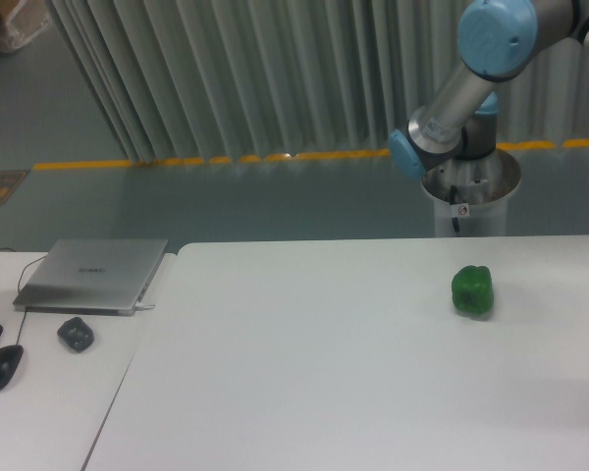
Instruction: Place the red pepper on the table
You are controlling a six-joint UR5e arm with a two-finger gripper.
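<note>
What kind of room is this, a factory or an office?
Probably a robot lab or workshop corner: a robot arm on a pedestal behind a white table, yellow floor tape, and a side desk with a closed laptop.
</note>
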